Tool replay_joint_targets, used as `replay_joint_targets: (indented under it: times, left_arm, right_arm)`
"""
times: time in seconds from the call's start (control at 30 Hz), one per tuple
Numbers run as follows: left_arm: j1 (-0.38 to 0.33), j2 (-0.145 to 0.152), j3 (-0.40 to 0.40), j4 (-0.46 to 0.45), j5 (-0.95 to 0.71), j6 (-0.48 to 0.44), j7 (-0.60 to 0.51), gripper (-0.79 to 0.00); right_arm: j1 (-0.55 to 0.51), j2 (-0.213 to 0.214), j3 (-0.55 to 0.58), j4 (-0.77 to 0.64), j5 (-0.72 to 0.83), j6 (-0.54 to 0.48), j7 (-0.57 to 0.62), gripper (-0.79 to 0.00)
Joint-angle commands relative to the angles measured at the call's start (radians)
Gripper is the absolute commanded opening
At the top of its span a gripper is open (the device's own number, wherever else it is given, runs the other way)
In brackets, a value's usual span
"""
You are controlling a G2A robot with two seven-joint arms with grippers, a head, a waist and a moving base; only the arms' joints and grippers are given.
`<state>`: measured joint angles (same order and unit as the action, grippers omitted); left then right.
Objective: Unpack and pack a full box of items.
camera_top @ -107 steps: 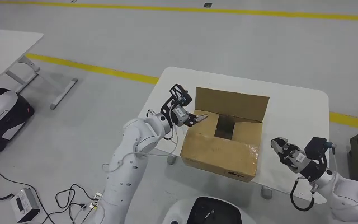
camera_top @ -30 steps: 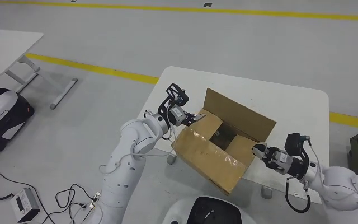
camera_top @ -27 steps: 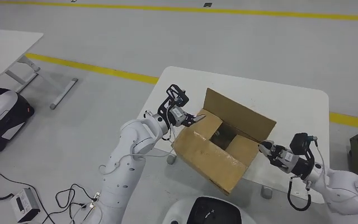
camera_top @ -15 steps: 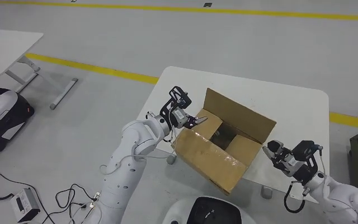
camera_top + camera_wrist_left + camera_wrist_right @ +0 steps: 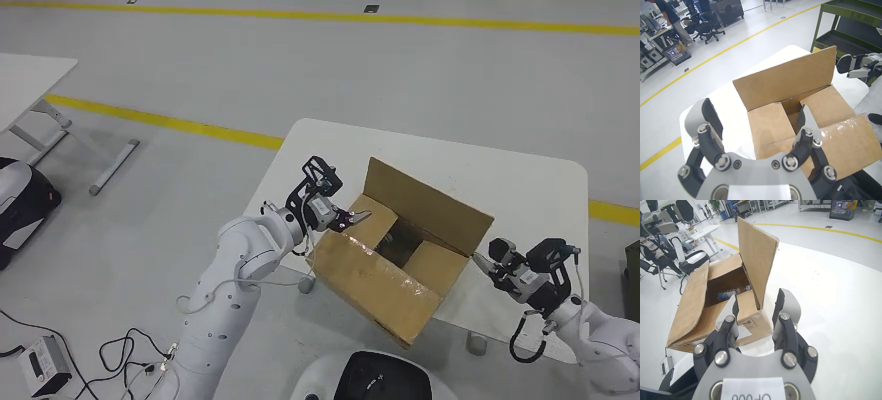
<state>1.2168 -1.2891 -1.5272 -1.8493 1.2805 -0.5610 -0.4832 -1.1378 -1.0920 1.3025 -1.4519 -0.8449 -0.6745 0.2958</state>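
Box (image 5: 400,255) sat skewed on the white table (image 5: 520,190), its near corner seemingly at or past the front edge; rear flap upright, two side flaps folded inward with a dark gap between, taped front flap hanging forward; a bottle (image 5: 734,290) with a blue label lay visible inside, so unpacking judged not yet begun. Left hand (image 5: 755,104) open, fingers spread, poised over the left side flap near that end of the box, not touching as far as could be told; right hand (image 5: 757,294) open too, holding nothing, just off the right end and apart from the cardboard. Step in hand judged to be clearing the side flaps; best to hook a finger under a flap's free edge at the gap and fold it outward, while the other hand steadies the box, since a sideways shove could send it off the edge. Pale floor with a yellow line (image 5: 150,120); second white table (image 5: 30,80) well apart; green cart (image 5: 848,24) and office chairs (image 5: 704,28) beyond.
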Motion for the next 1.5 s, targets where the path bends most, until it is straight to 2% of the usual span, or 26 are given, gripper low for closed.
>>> replay_joint_targets:
  times: [0.0,0.07,0.17,0.23,0.27,0.53,0.77,0.83,0.87,0.9,1.03,1.17,1.3,1.47]
  left_arm:
    - [0.003,0.002,0.002,-0.003,0.000,0.002,0.002,0.000]
    - [0.006,0.004,0.004,-0.005,-0.001,0.002,0.004,0.000]
    - [0.009,0.008,0.007,-0.007,0.001,0.004,0.006,0.000]
    - [0.011,0.010,0.010,-0.007,0.002,0.006,0.009,0.000]
    - [0.011,0.011,0.012,-0.008,0.002,0.006,0.009,0.000]
    - [0.009,0.019,0.029,-0.002,-0.006,0.000,0.003,0.000]
    - [0.002,0.027,0.040,0.005,-0.030,-0.030,-0.020,0.000]
    - [-0.002,0.030,0.045,0.011,-0.048,-0.054,-0.039,0.000]
    - [-0.005,0.032,0.047,0.013,-0.057,-0.066,-0.050,0.000]
    - [-0.008,0.033,0.051,0.014,-0.066,-0.081,-0.061,0.000]
    - [-0.026,0.041,0.073,0.017,-0.073,-0.150,-0.103,0.000]
    - [-0.050,0.047,0.109,0.023,-0.072,-0.221,-0.140,0.000]
    - [-0.080,0.052,0.154,0.034,-0.069,-0.287,-0.153,0.000]
    - [-0.125,0.051,0.218,0.073,-0.085,-0.318,-0.140,0.000]
  right_arm:
    - [0.029,-0.005,-0.024,0.028,-0.007,0.004,0.003,-0.416]
    - [0.062,-0.009,-0.048,0.058,-0.027,0.016,0.009,-0.443]
    - [0.105,-0.018,-0.080,0.106,-0.035,0.019,0.004,-0.573]
    - [0.133,-0.023,-0.098,0.137,-0.042,0.023,0.001,-0.754]
    - [0.146,-0.025,-0.106,0.149,-0.046,0.025,-0.001,-0.785]
    - [0.255,-0.038,-0.134,0.223,-0.068,0.020,-0.027,-0.785]
    - [0.378,-0.058,-0.189,0.360,-0.044,-0.053,-0.024,-0.785]
    - [0.412,-0.066,-0.208,0.405,-0.045,-0.053,-0.032,-0.440]
    - [0.427,-0.070,-0.217,0.426,-0.045,-0.055,-0.036,-0.203]
    - [0.440,-0.073,-0.224,0.443,-0.048,-0.053,-0.042,0.000]
    - [0.469,-0.083,-0.242,0.492,-0.051,-0.058,-0.070,0.000]
    - [0.453,-0.080,-0.228,0.496,-0.057,-0.061,-0.119,0.000]
    - [0.379,-0.060,-0.180,0.433,-0.080,-0.071,-0.169,0.000]
    - [0.211,-0.019,-0.069,0.289,-0.094,-0.094,-0.205,0.000]
